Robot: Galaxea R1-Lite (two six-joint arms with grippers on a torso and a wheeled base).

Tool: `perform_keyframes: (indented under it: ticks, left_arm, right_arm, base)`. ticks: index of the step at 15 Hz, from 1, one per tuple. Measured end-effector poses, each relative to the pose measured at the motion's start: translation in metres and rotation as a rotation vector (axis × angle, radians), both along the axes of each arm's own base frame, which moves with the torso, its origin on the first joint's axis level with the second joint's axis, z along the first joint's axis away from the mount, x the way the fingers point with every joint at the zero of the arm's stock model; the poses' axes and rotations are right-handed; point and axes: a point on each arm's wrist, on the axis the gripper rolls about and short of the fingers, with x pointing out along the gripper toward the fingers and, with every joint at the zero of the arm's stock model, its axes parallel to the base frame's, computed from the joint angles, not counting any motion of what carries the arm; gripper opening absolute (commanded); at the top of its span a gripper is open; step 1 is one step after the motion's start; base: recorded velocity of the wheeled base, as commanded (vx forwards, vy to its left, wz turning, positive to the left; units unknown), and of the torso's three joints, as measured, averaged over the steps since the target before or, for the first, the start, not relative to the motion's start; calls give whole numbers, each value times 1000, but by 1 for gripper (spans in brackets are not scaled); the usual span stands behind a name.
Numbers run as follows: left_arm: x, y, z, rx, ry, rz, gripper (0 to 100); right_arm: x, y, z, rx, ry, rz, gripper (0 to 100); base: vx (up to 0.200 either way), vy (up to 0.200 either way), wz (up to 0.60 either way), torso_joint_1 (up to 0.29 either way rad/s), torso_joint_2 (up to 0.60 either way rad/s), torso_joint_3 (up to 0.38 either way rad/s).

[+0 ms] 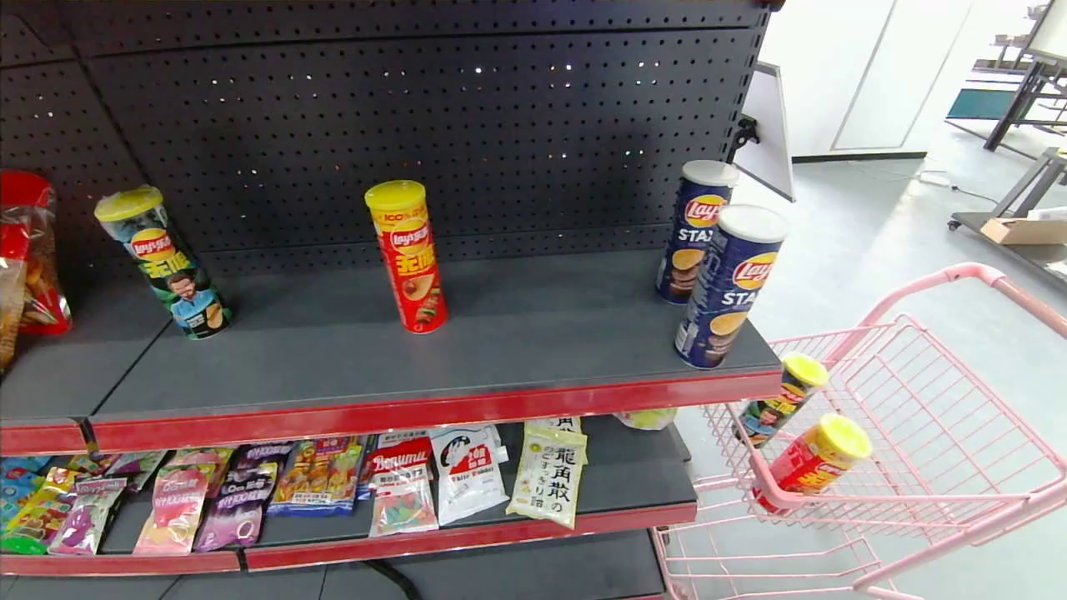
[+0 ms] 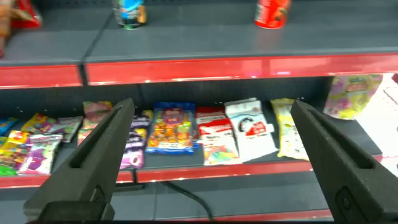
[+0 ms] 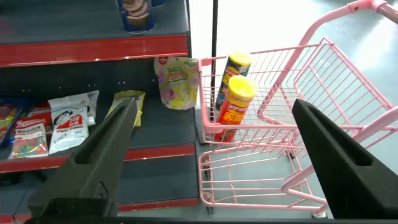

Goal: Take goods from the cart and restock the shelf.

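Shelf (image 1: 542, 333) half-stocked | cart (image 1: 925, 285) right, two cans (image 1: 813, 462) inside | left gripper (image 2: 211, 109), right gripper (image 3: 214, 106) both wide open | arm swing might knock near blue can (image 1: 729, 287) off

Four chip cans (image 1: 406, 254) stand on the upper shelf (image 1: 542, 337); two yellow-lidded cans (image 1: 815, 461) (one red) lean in the pink cart (image 1: 940, 281).

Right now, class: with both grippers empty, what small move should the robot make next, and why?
Probably ease the open right gripper toward the red can in the pink cart: that gripper faces the cart, a dark can stands behind the red one, and the upper shelf has bare space.
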Motion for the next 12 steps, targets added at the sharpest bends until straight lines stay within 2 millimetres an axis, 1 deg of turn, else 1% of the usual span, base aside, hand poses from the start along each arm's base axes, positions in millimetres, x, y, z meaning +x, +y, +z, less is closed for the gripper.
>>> perform_keyframes:
  ticks: [8, 11, 12]
  left_arm:
    - [0, 0, 0, 0, 0, 0, 100]
    - [0, 0, 0, 0, 0, 1, 100]
    - [0, 0, 0, 0, 0, 1, 100]
  right_arm:
    - [0, 0, 0, 0, -1, -2, 100]
    - [0, 0, 0, 2, -1, -2, 100]
    - [0, 0, 0, 2, 0, -2, 100]
  base:
    - [0, -200, 0, 1, 4, 1]
    - [0, 0, 0, 0, 0, 0]
    - [0, 0, -600, 2, 7, 2]
